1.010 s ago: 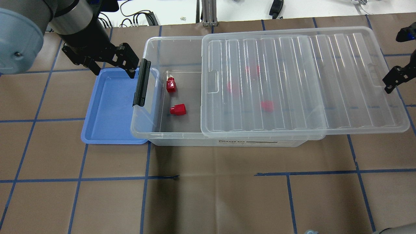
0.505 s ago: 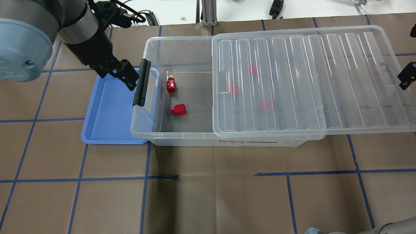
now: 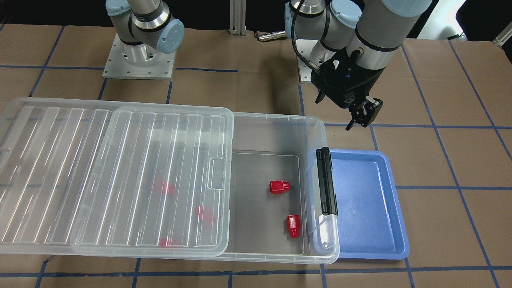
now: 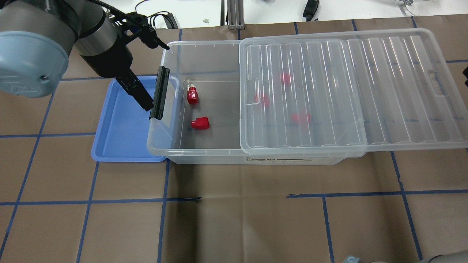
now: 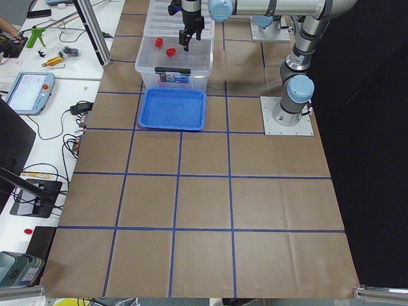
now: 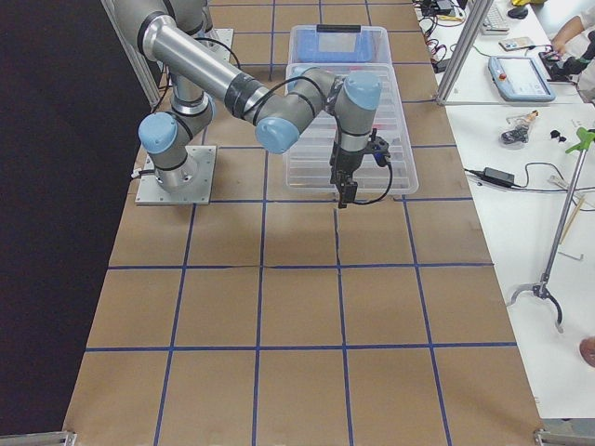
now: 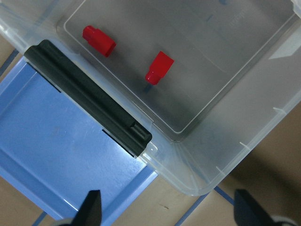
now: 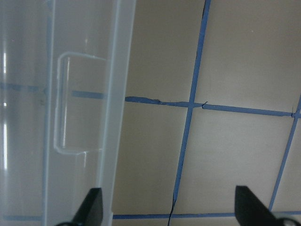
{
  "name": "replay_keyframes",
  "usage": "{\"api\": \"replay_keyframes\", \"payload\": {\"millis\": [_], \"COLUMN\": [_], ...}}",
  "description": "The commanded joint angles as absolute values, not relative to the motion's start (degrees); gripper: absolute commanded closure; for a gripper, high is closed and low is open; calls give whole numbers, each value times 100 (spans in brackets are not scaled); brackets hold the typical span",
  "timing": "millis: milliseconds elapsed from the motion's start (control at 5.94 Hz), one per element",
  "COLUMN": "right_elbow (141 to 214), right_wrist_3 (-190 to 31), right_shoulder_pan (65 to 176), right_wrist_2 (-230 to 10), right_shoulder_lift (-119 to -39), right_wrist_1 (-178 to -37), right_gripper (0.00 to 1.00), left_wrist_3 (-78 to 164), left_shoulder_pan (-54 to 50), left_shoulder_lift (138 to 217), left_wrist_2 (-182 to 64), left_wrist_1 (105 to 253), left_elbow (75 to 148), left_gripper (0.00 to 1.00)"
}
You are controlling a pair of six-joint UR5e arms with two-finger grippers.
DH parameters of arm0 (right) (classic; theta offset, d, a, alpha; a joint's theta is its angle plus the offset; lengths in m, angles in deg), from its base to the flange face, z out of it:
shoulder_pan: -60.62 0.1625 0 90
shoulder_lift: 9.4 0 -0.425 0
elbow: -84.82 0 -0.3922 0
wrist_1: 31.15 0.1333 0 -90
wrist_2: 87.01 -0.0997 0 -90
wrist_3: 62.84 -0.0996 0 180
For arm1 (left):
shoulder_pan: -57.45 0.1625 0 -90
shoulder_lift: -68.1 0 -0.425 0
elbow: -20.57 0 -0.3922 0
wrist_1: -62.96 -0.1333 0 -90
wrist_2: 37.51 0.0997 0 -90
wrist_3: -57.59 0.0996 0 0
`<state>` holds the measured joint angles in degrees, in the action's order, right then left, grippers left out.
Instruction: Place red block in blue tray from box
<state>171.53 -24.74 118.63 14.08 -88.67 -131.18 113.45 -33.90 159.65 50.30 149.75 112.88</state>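
Two red blocks (image 4: 192, 96) (image 4: 200, 123) lie in the uncovered left end of the clear box (image 4: 197, 44); others show blurred under its ribbed lid (image 4: 347, 91), which is slid to the right. The blue tray (image 4: 120, 128) lies empty against the box's latch end. My left gripper (image 4: 140, 96) hangs open and empty above the tray's far edge, beside the black latch (image 4: 159, 93). The left wrist view shows both blocks (image 7: 99, 40) (image 7: 159, 68) and the tray (image 7: 56, 141). My right gripper (image 8: 168, 212) is open and empty just past the lid's right end.
The lid overhangs the box's right end by a wide margin (image 3: 48, 172). Brown paper with blue tape lines (image 4: 234, 204) covers the table. In the front-facing view the arm bases (image 3: 138, 60) stand behind the box.
The lid has slid further right. My right gripper has drawn back to the right edge of the view. My left gripper has turned and moved closer to the latch.
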Motion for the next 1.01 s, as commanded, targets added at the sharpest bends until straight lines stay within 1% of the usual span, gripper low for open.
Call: {"api": "replay_keyframes", "payload": {"millis": [0, 168, 505, 842], "right_elbow": [16334, 16174, 16198, 16233], "right_wrist_3": [-3614, -4457, -5777, -6877], "right_shoulder_pan": [12385, 12825, 13651, 14556], "right_wrist_2": [1162, 925, 388, 211], "right_shoulder_lift": [-9008, -9131, -9403, -9396], "right_wrist_1": [-11710, -11223, -10894, -10884], "right_gripper": [0, 0, 0, 0], "left_wrist_3": [12681, 13407, 13632, 13809], "left_shoulder_pan": [-3361, -3343, -3500, -4087], "left_shoulder_lift": [16012, 16099, 16318, 17062], "left_wrist_2": [5020, 5021, 5003, 4994], "left_wrist_1": [15006, 15006, 14946, 14140], "left_elbow": [11303, 11312, 11277, 11172], "left_gripper": [1, 1, 2, 2]}}
